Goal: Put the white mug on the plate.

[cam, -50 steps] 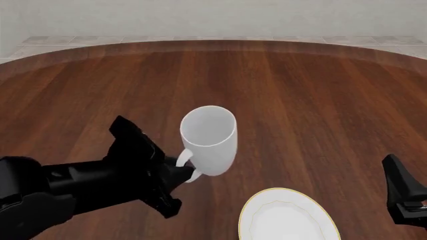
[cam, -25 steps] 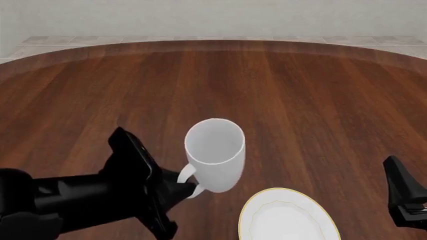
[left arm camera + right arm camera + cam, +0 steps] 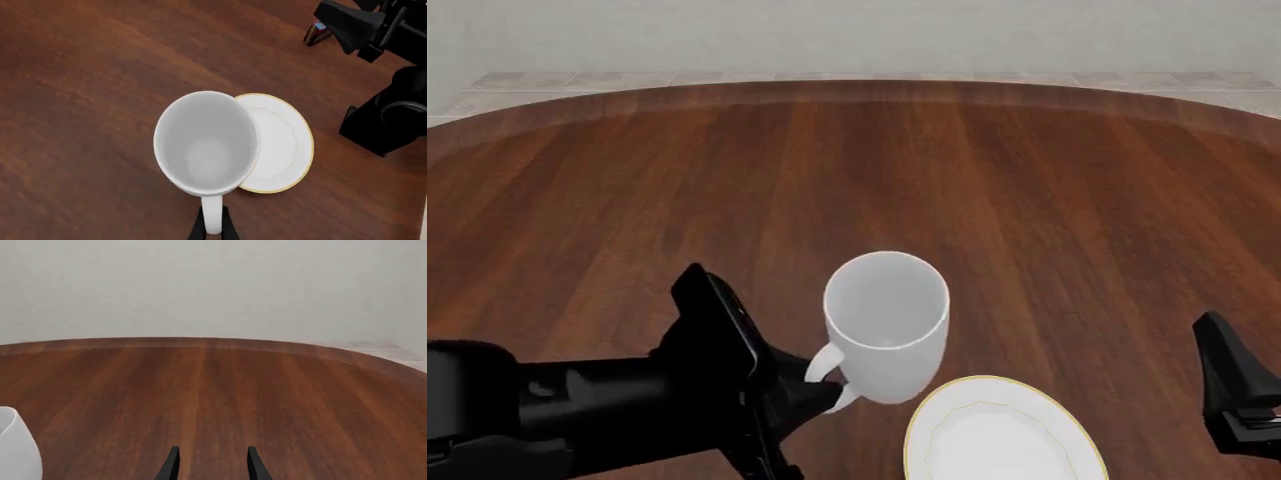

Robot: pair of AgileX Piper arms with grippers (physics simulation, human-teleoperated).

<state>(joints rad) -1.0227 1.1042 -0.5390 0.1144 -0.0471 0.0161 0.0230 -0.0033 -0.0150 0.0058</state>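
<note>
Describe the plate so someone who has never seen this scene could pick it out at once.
On the round wooden table, look at the near edge, right of centre. The plate lies flat there, just beside the white mug gripped by its handle in the left hand. Unlike the tall mug, it is shallow, wide, and edged with a thin gold line.

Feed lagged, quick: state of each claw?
Left claw: shut on the glossy white mug's loop handle.
Right claw: open, empty.

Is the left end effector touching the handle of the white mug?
Touching. In the left wrist view, the left end effector has a finger on each side of the handle of the white mug, with no gap visible between them.
</note>
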